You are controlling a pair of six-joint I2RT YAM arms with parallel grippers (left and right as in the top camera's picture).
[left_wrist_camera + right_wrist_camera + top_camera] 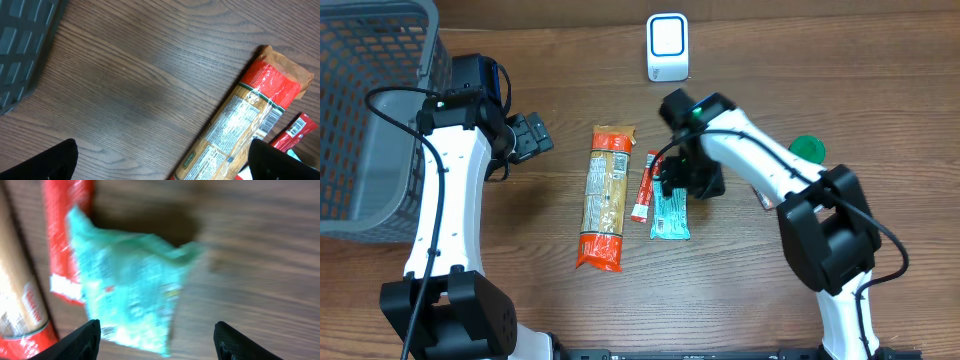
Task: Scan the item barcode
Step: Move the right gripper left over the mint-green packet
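Table [880,60]: wood, carries everything
Basket [360,120]: grey, at the far left corner
Pasta pack [603,200]: mid-table, long axis near to far, a barcode facing up in the left wrist view
Scanner [667,47]: white, at the middle of the far edge, well apart from the items
Teal packet [670,215]: likely the item to scan; flat on the table, just right of the red stick [644,187], long axis near to far
Right gripper [682,178]: over the packet's far end, jaws wide apart, holding nothing
Left gripper [162,167]: fully spread, empty, left of the pasta pack
Relation: the packet lies just under the right gripper, the nearer arm; the scanner lies beyond it, toward the far edge
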